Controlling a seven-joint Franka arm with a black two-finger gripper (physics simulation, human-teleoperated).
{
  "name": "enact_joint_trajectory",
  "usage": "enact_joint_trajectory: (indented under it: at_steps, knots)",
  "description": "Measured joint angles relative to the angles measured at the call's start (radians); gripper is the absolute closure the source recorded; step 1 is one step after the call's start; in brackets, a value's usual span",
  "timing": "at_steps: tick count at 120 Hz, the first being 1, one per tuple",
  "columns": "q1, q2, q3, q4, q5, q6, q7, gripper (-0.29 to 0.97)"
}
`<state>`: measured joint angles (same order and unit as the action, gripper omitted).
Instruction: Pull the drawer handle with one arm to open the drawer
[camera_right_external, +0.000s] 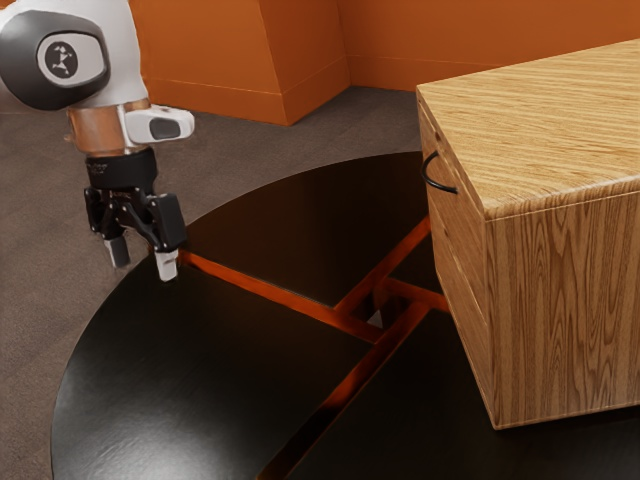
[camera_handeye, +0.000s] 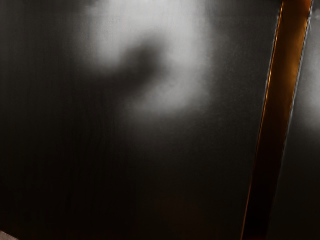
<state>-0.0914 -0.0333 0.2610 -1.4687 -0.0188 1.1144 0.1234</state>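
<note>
A wooden drawer cabinet (camera_right_external: 545, 220) stands on the black table at the exterior view's right. Its narrow front face looks toward the arm and carries a thin black curved handle (camera_right_external: 436, 176) near the top; the drawer front sits flush with the cabinet. My gripper (camera_right_external: 141, 257) hangs at the exterior view's left, well short of the handle, fingers pointing down and open with nothing between them, a little above the tabletop.
The round black tabletop (camera_right_external: 200, 380) is split by glowing orange seams (camera_right_external: 300, 297); one seam (camera_handeye: 275, 130) runs under my hand in the wrist view. Orange walls (camera_right_external: 300, 50) rise behind, and grey floor surrounds the table.
</note>
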Motion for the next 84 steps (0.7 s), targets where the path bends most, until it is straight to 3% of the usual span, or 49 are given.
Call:
enact_joint_trajectory:
  at_steps: [14,32,46,54,68,84]
  knots:
    - [0.127,0.012,-0.002,-0.013,0.0,0.203,0.01,0.0]
    - [0.241,0.009,-0.008,-0.009,0.04,0.325,-0.132,0.0]
    - [0.251,-0.006,0.002,-0.015,-0.042,0.446,-0.268,0.0]
    - [0.186,-0.046,0.001,-0.075,-0.095,0.532,-0.334,0.0]
    - [-0.062,-0.16,0.009,-0.207,-0.199,0.687,-0.439,0.0]
    - [-0.281,-0.229,0.118,-0.309,-0.251,0.822,-0.558,0.0]
